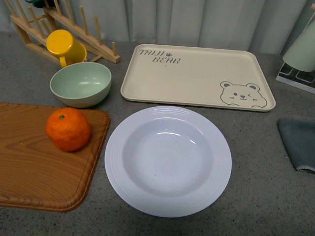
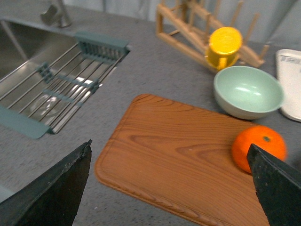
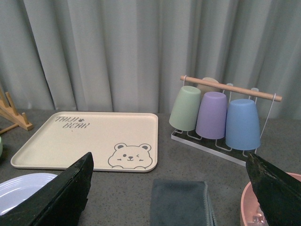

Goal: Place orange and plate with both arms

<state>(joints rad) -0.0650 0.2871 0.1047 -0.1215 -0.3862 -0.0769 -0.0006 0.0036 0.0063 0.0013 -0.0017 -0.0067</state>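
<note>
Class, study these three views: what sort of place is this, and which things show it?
Probably a kitchen counter: a steel sink with a drying rack across it, a wooden dish rack, and coloured cups upturned on a stand.

"TAIJI BEAR" with a paw print, on the beige tray [image 1: 197, 73], top-left corner.

The left hand [image 2: 169, 146] and the right hand [image 3: 169, 157] both hover, fingers spread wide.
</note>
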